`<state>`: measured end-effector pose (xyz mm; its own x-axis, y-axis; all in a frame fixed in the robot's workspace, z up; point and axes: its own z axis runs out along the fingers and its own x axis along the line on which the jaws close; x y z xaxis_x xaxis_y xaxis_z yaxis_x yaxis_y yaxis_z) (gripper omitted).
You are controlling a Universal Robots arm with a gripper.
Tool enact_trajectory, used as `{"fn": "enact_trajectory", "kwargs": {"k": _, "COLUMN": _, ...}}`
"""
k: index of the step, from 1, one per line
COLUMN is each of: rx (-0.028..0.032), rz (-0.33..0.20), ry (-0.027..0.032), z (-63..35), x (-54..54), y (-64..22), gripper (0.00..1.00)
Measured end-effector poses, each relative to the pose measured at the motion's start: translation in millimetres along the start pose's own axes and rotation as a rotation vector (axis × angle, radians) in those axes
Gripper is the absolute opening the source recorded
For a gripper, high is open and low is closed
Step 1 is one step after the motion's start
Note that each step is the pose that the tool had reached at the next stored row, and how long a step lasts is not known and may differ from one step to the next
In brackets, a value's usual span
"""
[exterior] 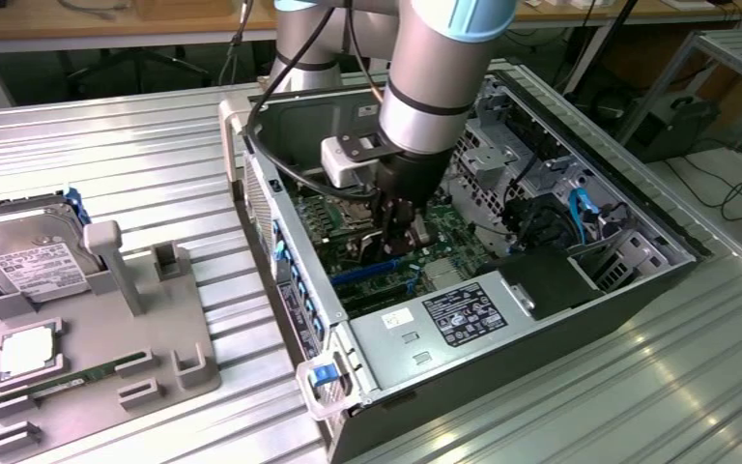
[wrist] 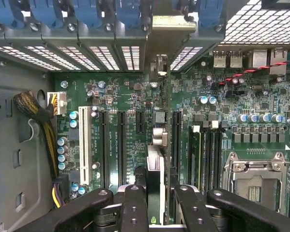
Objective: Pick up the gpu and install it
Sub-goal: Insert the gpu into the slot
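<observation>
Computer case [exterior: 500, 319]: open, centre-right of the exterior view, on the slatted table [exterior: 113, 155]. Motherboard [wrist: 120, 96]: green, inside the case. My pincer [wrist: 154, 203]: lowered into the case at centre frame, clamped on the gpu [wrist: 157, 164]. Gpu: held edge-on over the board's long slots, its metal bracket [wrist: 173, 24] up against the case's rear openings. Hard drive [exterior: 30, 256]: grey tray [exterior: 152, 329], left edge.

My own grey arm [exterior: 429, 87] covers the motherboard's middle in the exterior view. The thin, dark-and-green gpu card [wrist: 157, 179] shows me just its edge; its lower end hides behind my black fingers [wrist: 135, 210], themselves cut by the frame's edge.
</observation>
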<state>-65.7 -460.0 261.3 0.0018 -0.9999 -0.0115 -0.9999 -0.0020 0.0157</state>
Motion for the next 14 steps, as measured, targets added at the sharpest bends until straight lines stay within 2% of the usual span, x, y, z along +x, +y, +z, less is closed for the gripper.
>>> {"fn": "enact_trajectory", "kwargs": {"k": 14, "rx": -0.0002, "rz": 0.000, "ry": -0.0008, "z": 5.3, "x": -0.1, "y": 1.7, "gripper": 0.27}}
